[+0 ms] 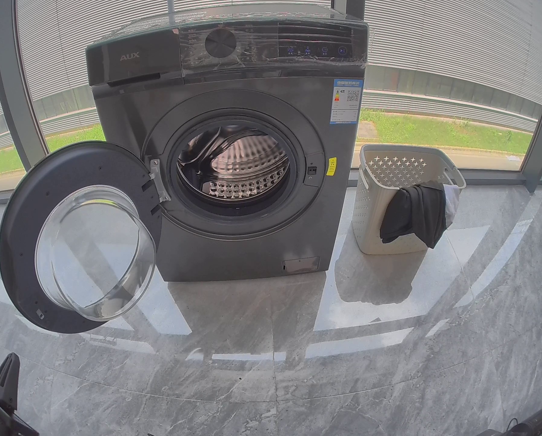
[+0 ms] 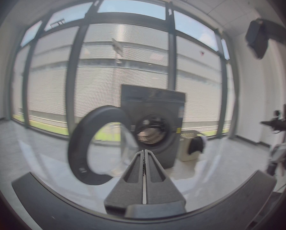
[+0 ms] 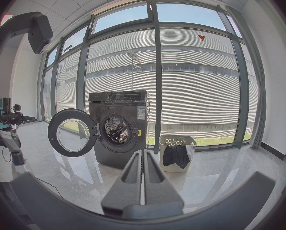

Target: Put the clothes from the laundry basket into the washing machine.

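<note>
A dark grey washing machine [image 1: 234, 146] stands on the floor with its round door [image 1: 77, 237] swung wide to the left and the steel drum [image 1: 237, 165] exposed. To its right sits a white laundry basket [image 1: 398, 195] with a black garment [image 1: 416, 213] draped over its front rim and a bit of white cloth [image 1: 451, 198] beside it. My left gripper [image 2: 143, 154] is shut and holds nothing, well back from the machine [image 2: 154, 125]. My right gripper [image 3: 142, 154] is also shut and holds nothing, far from the basket [image 3: 177, 152].
Grey marble floor [image 1: 283, 358] stretches between me and the machine. Tall windows [image 1: 452, 62] with dark frames stand close behind the machine and basket. The open door juts out over the floor on the left. Camera gear on stands [image 3: 7, 122] sits off to one side.
</note>
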### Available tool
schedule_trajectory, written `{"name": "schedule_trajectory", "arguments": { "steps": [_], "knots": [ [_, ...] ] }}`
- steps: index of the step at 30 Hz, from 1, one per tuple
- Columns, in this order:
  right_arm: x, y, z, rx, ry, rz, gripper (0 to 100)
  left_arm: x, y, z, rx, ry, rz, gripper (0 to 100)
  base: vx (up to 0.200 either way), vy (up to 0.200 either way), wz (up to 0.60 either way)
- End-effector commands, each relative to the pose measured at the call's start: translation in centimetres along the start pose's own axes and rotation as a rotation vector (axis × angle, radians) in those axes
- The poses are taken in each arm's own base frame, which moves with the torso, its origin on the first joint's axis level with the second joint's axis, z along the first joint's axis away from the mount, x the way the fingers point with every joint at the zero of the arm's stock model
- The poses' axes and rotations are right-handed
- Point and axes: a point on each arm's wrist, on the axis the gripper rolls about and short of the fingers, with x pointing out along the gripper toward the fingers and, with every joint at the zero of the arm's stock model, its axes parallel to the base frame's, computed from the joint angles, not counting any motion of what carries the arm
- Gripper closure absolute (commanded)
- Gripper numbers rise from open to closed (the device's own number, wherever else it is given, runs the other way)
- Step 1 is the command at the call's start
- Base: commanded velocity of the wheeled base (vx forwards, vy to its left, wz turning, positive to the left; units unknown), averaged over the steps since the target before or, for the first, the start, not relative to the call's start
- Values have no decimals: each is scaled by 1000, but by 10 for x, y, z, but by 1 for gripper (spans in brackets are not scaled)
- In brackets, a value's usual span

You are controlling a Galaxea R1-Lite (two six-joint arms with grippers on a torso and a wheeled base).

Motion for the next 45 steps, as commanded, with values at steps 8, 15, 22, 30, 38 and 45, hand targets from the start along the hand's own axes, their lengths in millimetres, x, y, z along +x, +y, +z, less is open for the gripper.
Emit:
{"name": "schedule_trajectory", "arguments": {
  "steps": [8, 15, 22, 30, 38, 45],
  "knots": [
    [1, 0, -37, -18, 29, -6, 100, -10, 12, -35, 130, 67, 318, 100, 0, 0, 0],
    [1, 0, -48, 8, 120, -5, 100, -9, 11, -36, 118, 70, 237, 100, 0, 0, 0],
    [1, 0, -50, 15, 144, -6, 100, -9, 11, -36, 85, 64, 246, 100, 0, -29, 0],
    [1, 0, -50, 18, 144, -4, 100, -9, 11, -36, 89, 63, 243, 100, 0, -200, 0],
    [0, 0, -50, 20, 143, -3, 100, -9, 11, -36, 89, 63, 243, 100, 0, -200, 0],
    [0, 0, -50, 21, 143, -3, 100, -9, 11, -36, 89, 63, 241, 100, 0, -200, 0]
  ]
}}
